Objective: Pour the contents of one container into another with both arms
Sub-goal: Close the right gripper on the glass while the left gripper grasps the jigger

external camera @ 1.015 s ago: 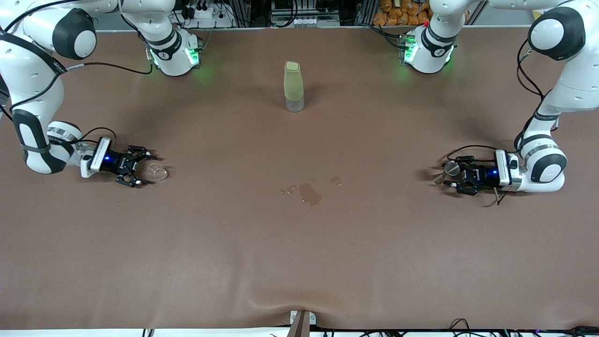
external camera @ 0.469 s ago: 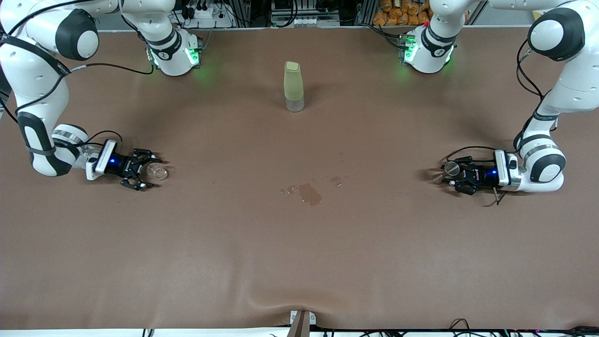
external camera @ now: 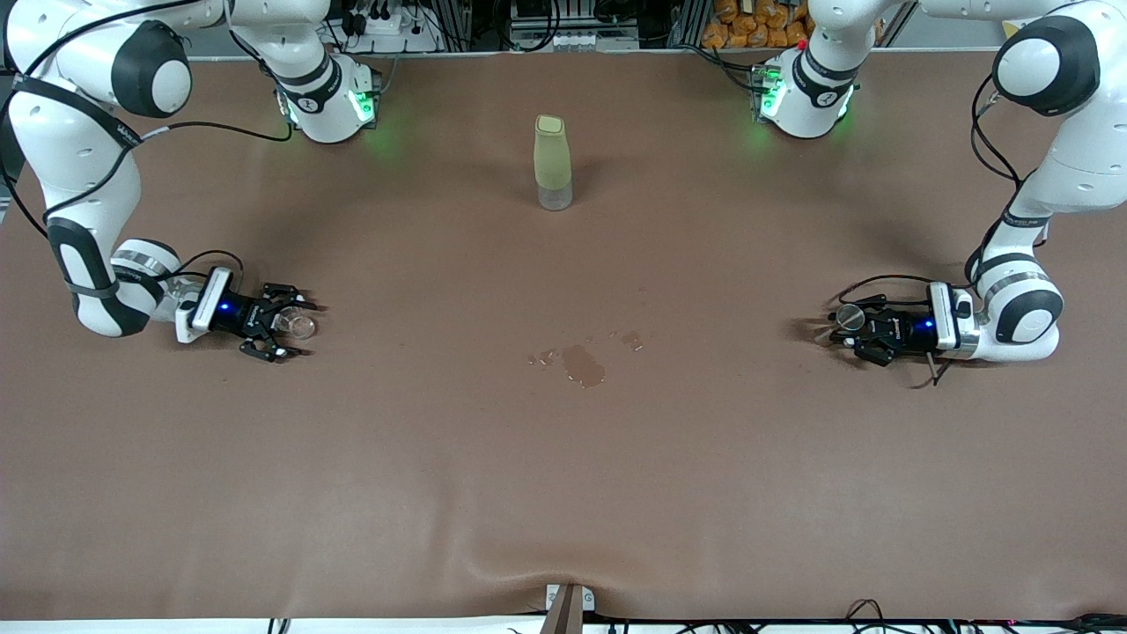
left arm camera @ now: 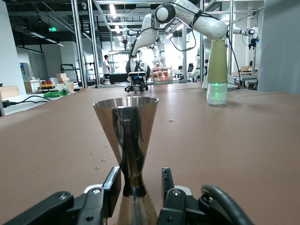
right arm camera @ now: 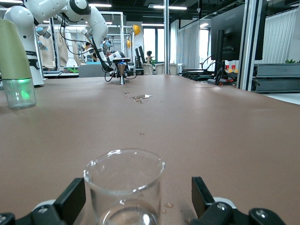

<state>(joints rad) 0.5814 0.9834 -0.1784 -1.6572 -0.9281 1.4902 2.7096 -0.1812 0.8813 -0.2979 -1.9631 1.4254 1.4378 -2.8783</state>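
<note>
Readable text: none can be made out in any view.
Right arm's link [external camera: 75,132], upper left of the front view: a dark printed mark, too small to read.
Green sign [left arm camera: 55,29], upper left of the left wrist view: lit, lettering illegible.

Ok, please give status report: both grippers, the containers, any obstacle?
Left gripper closing on metal jigger. Right gripper open around glass beaker. Spill mid-table, green-sleeved bottle standing clear.
</note>
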